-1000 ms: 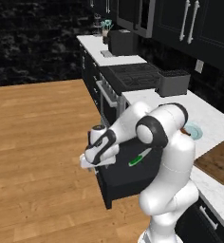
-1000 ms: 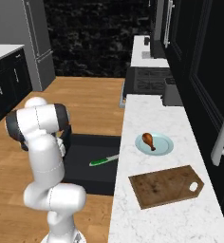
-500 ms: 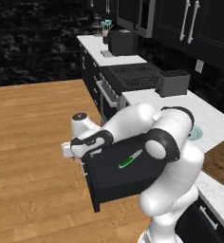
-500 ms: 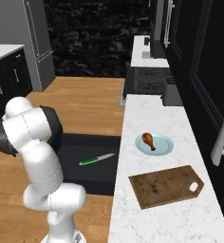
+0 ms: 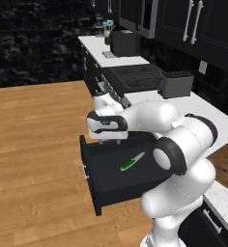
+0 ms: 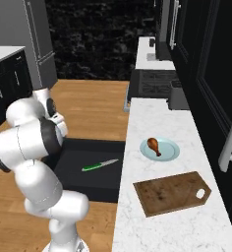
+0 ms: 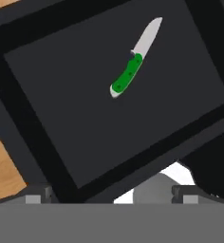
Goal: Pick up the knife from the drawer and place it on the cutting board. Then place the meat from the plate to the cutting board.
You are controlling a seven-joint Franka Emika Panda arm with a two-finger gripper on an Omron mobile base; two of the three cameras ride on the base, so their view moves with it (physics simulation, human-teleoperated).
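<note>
Gripper (image 7: 112,192) hangs over the open drawer (image 5: 94,185), jaws spread wide (empty); the flat-lying knife (image 7: 131,66) could skid away from a misaligned pinch.

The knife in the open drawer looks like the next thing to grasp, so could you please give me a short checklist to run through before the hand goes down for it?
1. Drawer pulled out far enough to reach in: ok.
2. Knife lying flat on the drawer floor, nothing on or against it: ok.
3. Hand open and empty: ok.
4. Hand centred over the green handle: not ok; in the hand view the knife sits well off toward the top.
5. Cutting board on the counter free to take the knife: ok.
6. Meat on the plate, out of the way: ok.
</note>
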